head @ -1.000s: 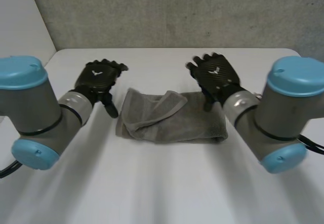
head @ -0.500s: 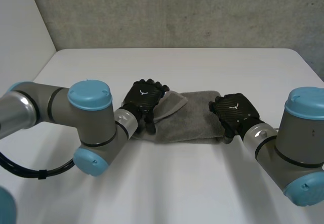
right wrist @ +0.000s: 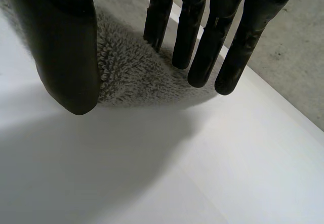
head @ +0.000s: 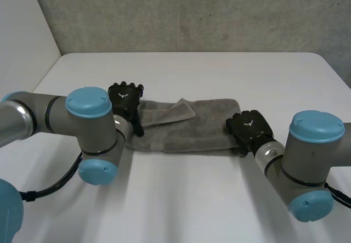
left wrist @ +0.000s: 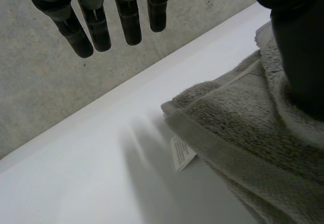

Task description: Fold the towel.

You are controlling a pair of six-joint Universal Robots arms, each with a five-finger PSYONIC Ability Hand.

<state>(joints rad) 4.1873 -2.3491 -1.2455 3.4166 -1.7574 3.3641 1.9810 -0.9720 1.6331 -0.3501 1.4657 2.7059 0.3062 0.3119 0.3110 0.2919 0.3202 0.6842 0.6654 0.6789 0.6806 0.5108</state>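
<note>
- One grey towel (head: 203, 125) is lying folded in a long band across the middle of the white table (head: 181, 199), with a loose flap (head: 181, 109) resting on its upper layer.
- The left hand (head: 125, 96) is sitting at the towel's left end, having shifted leftward off the flap it was covering half a second ago. Its fingers (left wrist: 93, 27) are reaching out straight and spread above the bare table, while the thumb (left wrist: 301, 47) is lying against the cloth (nothing is pinched).
- A white label (left wrist: 182, 153) is peeking out from under the towel corner beside that thumb.
- The right hand (head: 249, 126) is staying at the towel's right end, slightly nearer the table's front edge than before. Its straight fingers (right wrist: 202, 37) and thumb (right wrist: 66, 47) are straddling the towel's corner, relaxed and not clamping.
</note>
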